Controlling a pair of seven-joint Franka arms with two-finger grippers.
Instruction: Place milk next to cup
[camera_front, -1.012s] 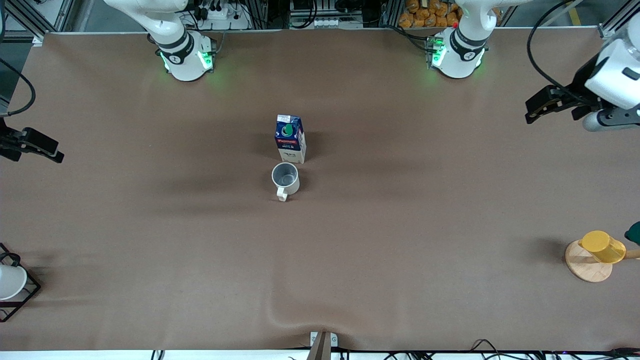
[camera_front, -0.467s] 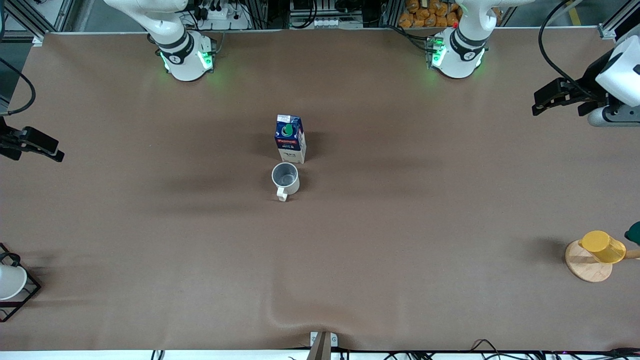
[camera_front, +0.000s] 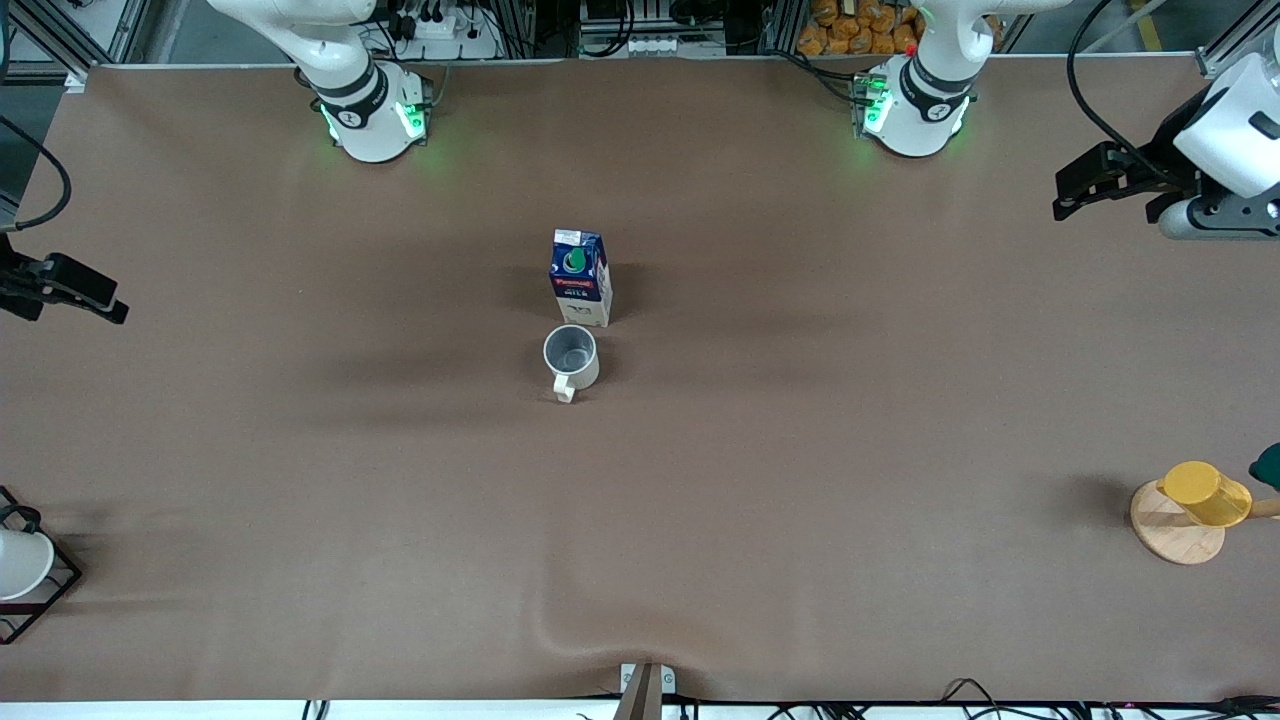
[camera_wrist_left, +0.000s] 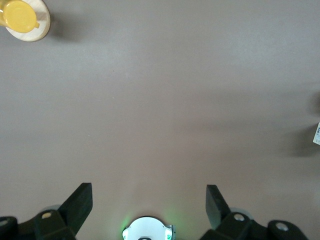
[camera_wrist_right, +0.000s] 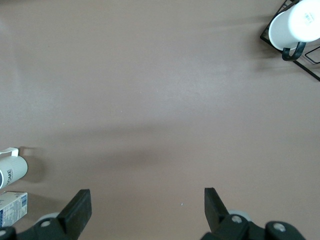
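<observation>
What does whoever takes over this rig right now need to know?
Left gripper: fingers open, empty, up at the left arm's end of the table.
Right gripper: fingers open, empty, at the right arm's end.
Milk: upright mid-table, right beside the cup, which is nearer the front camera, a small gap between them.
Done: placement looks complete.
Left: probably nothing; confirm and reset.

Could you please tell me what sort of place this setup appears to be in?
Probably a robotics lab: two arm bases bolted to a paper-covered table, aluminium framing and cabling along its edge, and only a milk carton and a mug staged mid-table.
</observation>
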